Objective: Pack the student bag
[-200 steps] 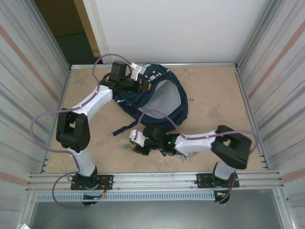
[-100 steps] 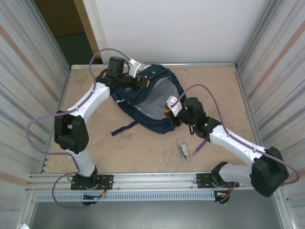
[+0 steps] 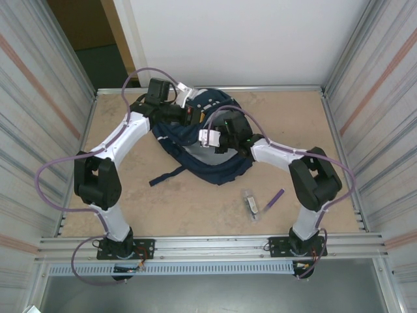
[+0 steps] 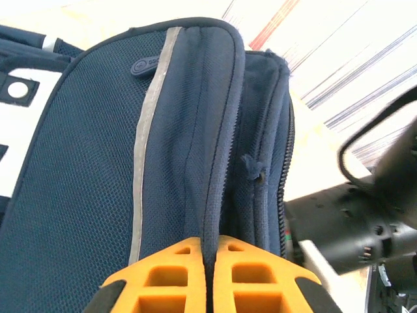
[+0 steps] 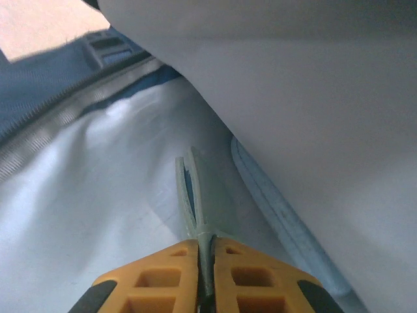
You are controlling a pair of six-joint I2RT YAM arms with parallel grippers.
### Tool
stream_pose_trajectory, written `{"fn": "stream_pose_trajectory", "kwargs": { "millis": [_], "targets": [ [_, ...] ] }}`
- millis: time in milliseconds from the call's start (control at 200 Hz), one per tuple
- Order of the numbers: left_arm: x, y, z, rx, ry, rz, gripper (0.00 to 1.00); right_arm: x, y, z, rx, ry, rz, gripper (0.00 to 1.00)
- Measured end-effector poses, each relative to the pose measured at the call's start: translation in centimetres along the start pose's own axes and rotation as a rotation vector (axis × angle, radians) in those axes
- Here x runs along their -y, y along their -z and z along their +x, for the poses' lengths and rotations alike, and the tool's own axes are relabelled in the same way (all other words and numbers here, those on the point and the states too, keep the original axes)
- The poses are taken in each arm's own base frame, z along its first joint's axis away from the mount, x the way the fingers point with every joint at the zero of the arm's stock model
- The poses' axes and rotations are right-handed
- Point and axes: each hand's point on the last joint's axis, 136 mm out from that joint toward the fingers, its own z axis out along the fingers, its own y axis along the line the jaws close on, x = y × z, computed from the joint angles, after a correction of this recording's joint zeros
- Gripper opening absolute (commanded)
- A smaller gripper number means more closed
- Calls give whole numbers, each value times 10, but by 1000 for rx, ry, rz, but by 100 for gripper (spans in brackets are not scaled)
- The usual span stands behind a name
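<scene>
Top view: the bag (image 3: pixel 215 171) lies mid-surface (image 3: pixel 293 111), toward the back. The left hand (image 3: pixel 191 115) pinches its rim, and the right hand (image 3: pixel 217 140) reaches into the open mouth. A pen (image 3: pixel 273 199) and a small dark item (image 3: pixel 251 204) lie near the front, well apart from the bag.

Left wrist: the left hand (image 4: pixel 205 270) is clamped on the bag's (image 4: pixel 98 143) zip edge. It should hold that edge high so the mouth gapes.

Right wrist: the right hand (image 5: pixel 205 264) is closed on a thin flat item (image 5: pixel 193 195) above the grey lining (image 5: pixel 98 195). Best to push it deep and flat before letting go. The drooping upper panel (image 5: pixel 313 98) seems to crowd the way in.
</scene>
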Motion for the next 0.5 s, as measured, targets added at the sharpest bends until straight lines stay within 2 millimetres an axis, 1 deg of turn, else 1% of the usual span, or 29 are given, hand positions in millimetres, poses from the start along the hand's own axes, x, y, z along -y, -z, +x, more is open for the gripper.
{"fn": "stream_pose_trajectory", "kwargs": {
  "millis": [35,65,105,125,215,266,346,426,456,501],
  "targets": [
    [0,0,1,-3,4,-1,0,1,-4,1,6,18,7,18],
    [-1,1,1,-4,5,-2,0,4,-8,3,15,26,18,22],
    [-3,1,0,1,0,-8,0,11,-14,5,22,31,43,33],
    [-4,2,-1,3,0,-10,0,14,-17,5,27,39,58,36],
    [-10,5,-2,10,2,-31,0,23,-25,17,14,13,110,41],
    [-10,6,-3,15,1,-27,0,24,-25,30,-13,-35,131,45],
    [-5,6,-4,15,-4,-14,0,19,-20,60,-72,-156,141,46],
    [-2,6,-4,15,-7,-7,0,-1,-10,89,-130,-308,103,48],
    [0,6,-4,16,-7,-2,0,-7,-5,94,-144,-368,81,48],
    [1,6,-4,16,-5,3,0,-12,1,95,-156,-454,58,48]
  ]
}}
